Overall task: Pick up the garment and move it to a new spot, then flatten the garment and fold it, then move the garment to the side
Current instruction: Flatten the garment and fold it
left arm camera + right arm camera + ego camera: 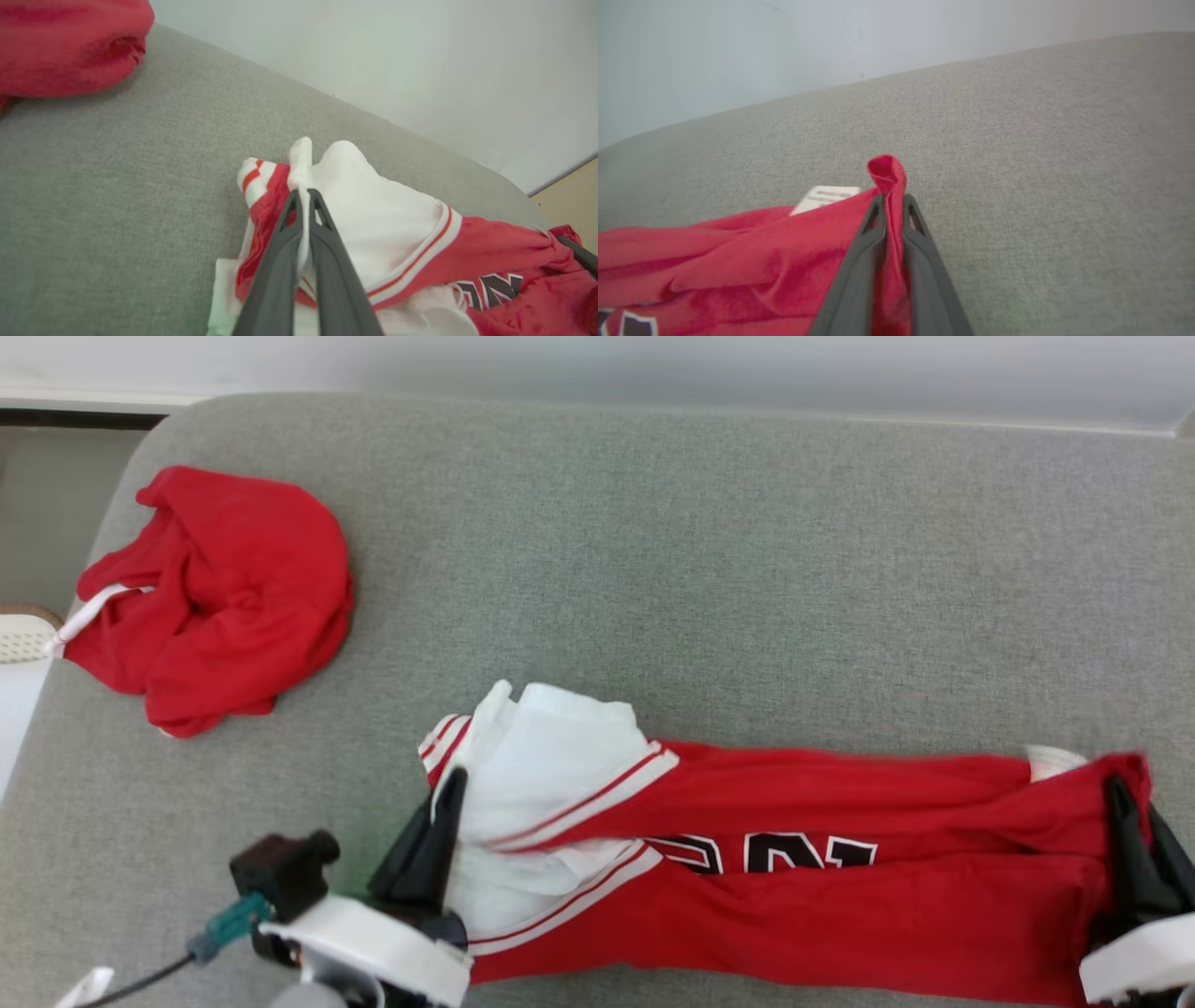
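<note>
The garment (794, 868) is a red jersey with white trim and black lettering, stretched left to right across the near part of the grey cushion (700, 569). My left gripper (453, 779) is shut on its white-trimmed left end; in the left wrist view the garment (373, 219) bunches between the fingers of the left gripper (303, 192). My right gripper (1116, 789) is shut on the red right end, and the right wrist view shows a fold of the garment (738, 252) pinched in the right gripper (891, 198), with a white label (825, 197) beside it.
A second red garment with a white drawstring (210, 597) lies bunched at the cushion's back left, also at the left wrist view's top left corner (70, 42). A pale wall (653, 364) runs behind the cushion. Bare cushion stretches across the middle and back right.
</note>
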Tool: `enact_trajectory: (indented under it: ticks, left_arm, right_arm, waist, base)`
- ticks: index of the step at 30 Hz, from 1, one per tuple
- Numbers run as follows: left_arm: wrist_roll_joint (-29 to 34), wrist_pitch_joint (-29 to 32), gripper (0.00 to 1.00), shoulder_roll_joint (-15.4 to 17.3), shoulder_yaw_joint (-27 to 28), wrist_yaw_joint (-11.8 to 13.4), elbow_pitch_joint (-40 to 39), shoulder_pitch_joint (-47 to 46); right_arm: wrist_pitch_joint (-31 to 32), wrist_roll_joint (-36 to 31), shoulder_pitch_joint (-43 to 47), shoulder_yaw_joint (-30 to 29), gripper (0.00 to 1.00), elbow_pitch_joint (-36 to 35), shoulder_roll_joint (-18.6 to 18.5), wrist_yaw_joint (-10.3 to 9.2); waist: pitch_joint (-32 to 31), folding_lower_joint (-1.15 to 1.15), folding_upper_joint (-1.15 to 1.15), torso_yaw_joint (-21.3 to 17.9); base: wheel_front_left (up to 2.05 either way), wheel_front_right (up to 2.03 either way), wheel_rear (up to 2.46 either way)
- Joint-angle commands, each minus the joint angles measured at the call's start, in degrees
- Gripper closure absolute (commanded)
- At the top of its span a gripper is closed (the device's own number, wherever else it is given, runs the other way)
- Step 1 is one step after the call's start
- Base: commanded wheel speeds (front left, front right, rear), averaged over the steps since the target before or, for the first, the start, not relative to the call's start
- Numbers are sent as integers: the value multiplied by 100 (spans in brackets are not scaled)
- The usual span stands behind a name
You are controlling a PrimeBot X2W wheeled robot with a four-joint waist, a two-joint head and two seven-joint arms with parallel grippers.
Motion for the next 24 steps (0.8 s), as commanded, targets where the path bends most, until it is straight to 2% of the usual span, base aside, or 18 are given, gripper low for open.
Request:
enact_trajectory:
  ticks: [1, 7, 8, 10, 11, 14, 19, 24]
  left_arm:
    - [-76, -3, 100, 14, -1, 4, 33, 167]
    - [-181, 33, 100, 33, -67, -39, 231, 528]
    - [-179, 33, 92, 52, -79, -39, 257, 578]
    - [-201, 35, 60, 55, -104, -59, 322, 682]
    - [-202, 30, 51, 59, -108, -60, 350, 720]
    - [-234, 41, 0, 67, -132, -59, 432, 836]
    - [-99, 9, 0, 112, -41, 106, 400, 966]
    - [503, -43, 0, 216, 377, 563, -142, 1056]
  right_arm:
    - [-57, 91, 171, -52, 0, 33, 33, -15]
    - [-208, 220, 727, -81, 0, -49, 177, -15]
    - [-237, 255, 813, -102, 0, -75, 212, -15]
    - [-252, 263, 995, -132, 0, -117, 257, -15]
    - [-277, 277, 1074, -152, 0, -149, 283, -15]
    - [-302, 290, 1304, -187, 0, -242, 364, -15]
    - [-389, 162, 1527, -256, 0, -579, 428, -15]
    - [-412, -194, 1656, -371, 0, -1281, 491, -15]
  waist:
    - [-24, 0, 0, -8]
    - [-170, 0, 0, -61]
    - [-194, 0, 0, -72]
    - [-250, 0, 0, -97]
    - [-274, 0, 0, -104]
    - [-333, 0, 0, -118]
    - [-416, 0, 0, -119]
    - [-512, 0, 0, -114]
  base:
    - [0, 0, 0]
    - [0, 0, 0]
    - [0, 0, 0]
    - [0, 0, 0]
    - [0, 0, 0]
    - [0, 0, 0]
    - [0, 0, 0]
    - [0, 0, 0]
